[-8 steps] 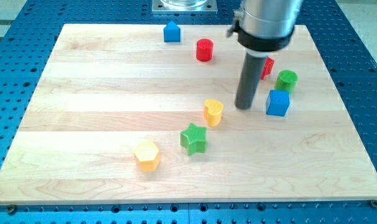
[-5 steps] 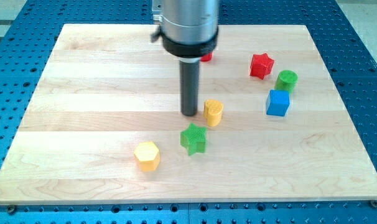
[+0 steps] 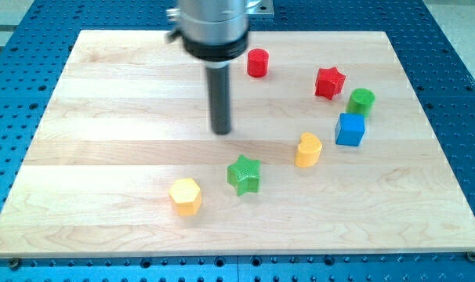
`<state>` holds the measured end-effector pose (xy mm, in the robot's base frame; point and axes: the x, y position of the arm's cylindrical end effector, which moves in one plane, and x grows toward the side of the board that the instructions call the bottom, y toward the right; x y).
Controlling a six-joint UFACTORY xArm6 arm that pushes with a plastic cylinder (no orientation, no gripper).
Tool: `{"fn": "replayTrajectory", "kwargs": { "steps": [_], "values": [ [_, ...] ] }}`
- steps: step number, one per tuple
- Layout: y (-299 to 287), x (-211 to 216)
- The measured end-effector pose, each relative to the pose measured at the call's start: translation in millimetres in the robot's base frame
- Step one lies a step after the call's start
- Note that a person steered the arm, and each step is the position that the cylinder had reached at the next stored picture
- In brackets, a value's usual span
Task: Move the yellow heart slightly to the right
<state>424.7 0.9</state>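
The yellow heart [image 3: 308, 150] stands right of the board's middle, just left and below the blue cube [image 3: 349, 129]. My tip [image 3: 221, 131] rests on the board well to the left of the yellow heart, apart from it, and above the green star [image 3: 244, 175]. The rod rises from the tip to the dark collar near the view's top.
A yellow hexagon [image 3: 185, 196] lies at lower left of the star. A red cylinder [image 3: 257, 63], a red star [image 3: 329, 82] and a green cylinder [image 3: 360, 101] sit toward the upper right. The wooden board [image 3: 104, 141] lies on a blue perforated table.
The yellow heart has slid to the right, from the middle toward the blue cube. My tip moved from right of the heart to its left, then further left and up.
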Motion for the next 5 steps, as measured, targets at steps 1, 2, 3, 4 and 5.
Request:
{"fn": "replayTrajectory", "kwargs": {
  "steps": [1, 2, 3, 4, 5],
  "values": [
    [29.2, -23.6],
    [-32.0, -78.7],
    [-100.4, -144.3],
    [-117.7, -191.7],
    [-113.3, -206.4]
  ]
}}
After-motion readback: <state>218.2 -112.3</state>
